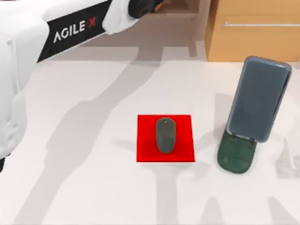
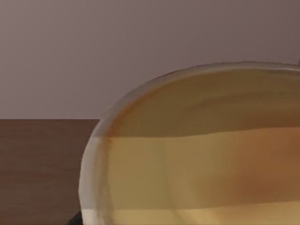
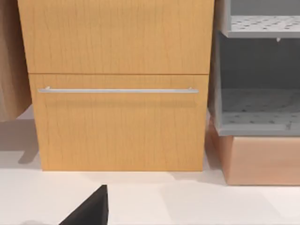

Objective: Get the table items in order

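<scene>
A dark grey mouse (image 1: 165, 135) lies on the flat red square (image 1: 145, 152) in the middle of the white table (image 1: 93, 187). To its right the grey-blue phone (image 1: 259, 98) leans upright in the dark green stand (image 1: 236, 158). My left arm reaches across the far edge, and its gripper (image 1: 146, 5) is at the top centre, beyond the table. The left wrist view has the orange paper cup (image 2: 201, 154) with its pale yellow lid very close, lifted in front of a grey wall, so the gripper is shut on it. A dark part of my right gripper (image 3: 91, 211) faces the cabinet.
A light wooden cabinet (image 1: 253, 33) with a metal handle (image 3: 117, 90) stands at the far right of the table. Grey perforated shelves (image 3: 258, 117) stand beside it. The left and near parts of the tabletop are bare.
</scene>
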Action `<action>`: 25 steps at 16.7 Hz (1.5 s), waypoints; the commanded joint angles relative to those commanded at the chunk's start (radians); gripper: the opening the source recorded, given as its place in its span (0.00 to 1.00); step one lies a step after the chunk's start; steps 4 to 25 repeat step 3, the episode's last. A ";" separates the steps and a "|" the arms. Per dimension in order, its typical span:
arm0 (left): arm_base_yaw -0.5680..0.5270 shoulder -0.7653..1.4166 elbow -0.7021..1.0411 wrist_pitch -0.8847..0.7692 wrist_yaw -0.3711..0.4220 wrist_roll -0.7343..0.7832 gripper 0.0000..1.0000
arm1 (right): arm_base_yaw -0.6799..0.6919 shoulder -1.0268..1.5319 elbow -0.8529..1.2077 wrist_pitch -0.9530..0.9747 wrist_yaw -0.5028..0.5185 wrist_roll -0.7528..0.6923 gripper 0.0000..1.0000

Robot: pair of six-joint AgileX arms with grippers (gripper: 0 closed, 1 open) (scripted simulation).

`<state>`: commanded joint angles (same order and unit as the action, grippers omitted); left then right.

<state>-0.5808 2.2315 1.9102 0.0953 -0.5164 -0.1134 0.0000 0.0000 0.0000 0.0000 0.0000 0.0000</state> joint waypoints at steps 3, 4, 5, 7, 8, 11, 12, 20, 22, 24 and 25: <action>0.000 0.000 0.000 0.000 0.000 0.000 1.00 | 0.000 0.000 0.000 0.000 0.000 0.000 1.00; 0.000 0.000 0.000 0.000 0.000 0.000 1.00 | 0.000 0.000 0.000 0.000 0.000 0.000 1.00; 0.000 0.000 0.000 0.000 0.000 0.000 1.00 | 0.000 0.000 0.000 0.000 0.000 0.000 1.00; 0.000 0.000 0.000 0.000 0.000 0.000 1.00 | 0.000 0.000 0.000 0.000 0.000 0.000 1.00; 0.000 0.000 0.000 0.000 0.000 0.000 1.00 | 0.000 0.000 0.000 0.000 0.000 0.000 1.00; 0.000 0.000 0.000 0.000 0.000 0.000 1.00 | 0.000 0.000 0.000 0.000 0.000 0.000 1.00; 0.000 0.000 0.000 0.000 0.000 0.000 1.00 | 0.000 0.000 0.000 0.000 0.000 0.000 1.00; 0.000 0.000 0.000 0.000 0.000 0.000 1.00 | 0.000 0.000 0.000 0.000 0.000 0.000 1.00; 0.000 0.000 0.000 0.000 0.000 0.000 1.00 | 0.000 0.000 0.000 0.000 0.000 0.000 1.00; 0.000 0.000 0.000 0.000 0.000 0.000 1.00 | 0.000 0.000 0.000 0.000 0.000 0.000 1.00; 0.000 0.000 0.000 0.000 0.000 0.000 1.00 | 0.000 0.000 0.000 0.000 0.000 0.000 1.00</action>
